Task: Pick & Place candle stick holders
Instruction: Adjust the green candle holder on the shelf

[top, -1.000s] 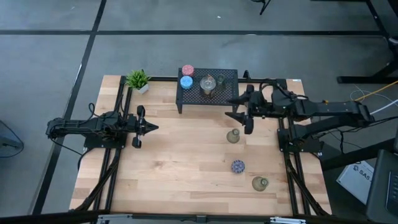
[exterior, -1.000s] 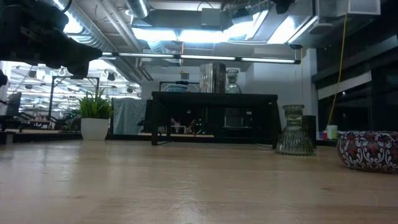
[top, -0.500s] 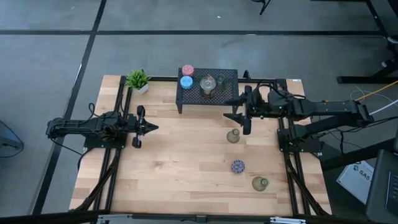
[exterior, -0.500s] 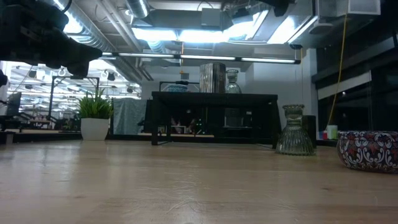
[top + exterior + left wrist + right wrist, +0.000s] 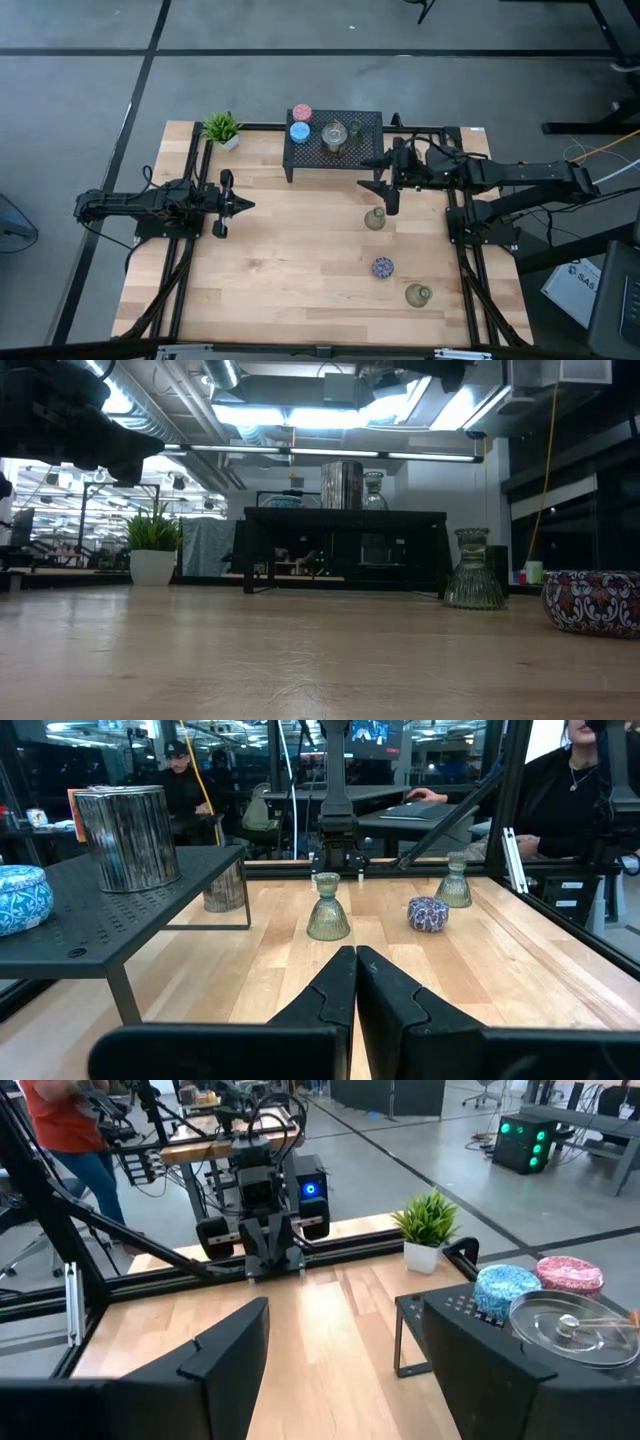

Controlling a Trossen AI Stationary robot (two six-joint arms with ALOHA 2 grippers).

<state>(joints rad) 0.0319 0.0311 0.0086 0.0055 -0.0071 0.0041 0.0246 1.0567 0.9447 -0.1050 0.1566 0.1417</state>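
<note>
1. A pale wood plank table (image 5: 300, 260) stands on grey concrete floor; beyond it, a workshop with ceiling lights and seated people.
2. Little writing is legible.
3. A black perforated metal rack (image 5: 335, 140) carries pink, light blue and shiny silver candle stick holders (image 5: 301, 123); glass and speckled ones stand on the table.
4. The left gripper (image 5: 246, 205) is pressed together, empty; the right gripper (image 5: 378, 186), spread, hovers near the rack.

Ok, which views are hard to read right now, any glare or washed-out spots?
Low view: bright ceiling lights blow out, leaving the black wire-mesh rack backlit and dark; the near tabletop is soft. Right wrist view: the shiny silver round holder carries a glare. High view: evenly lit. Left wrist view: clear on the olive-grey glass holder.
</note>
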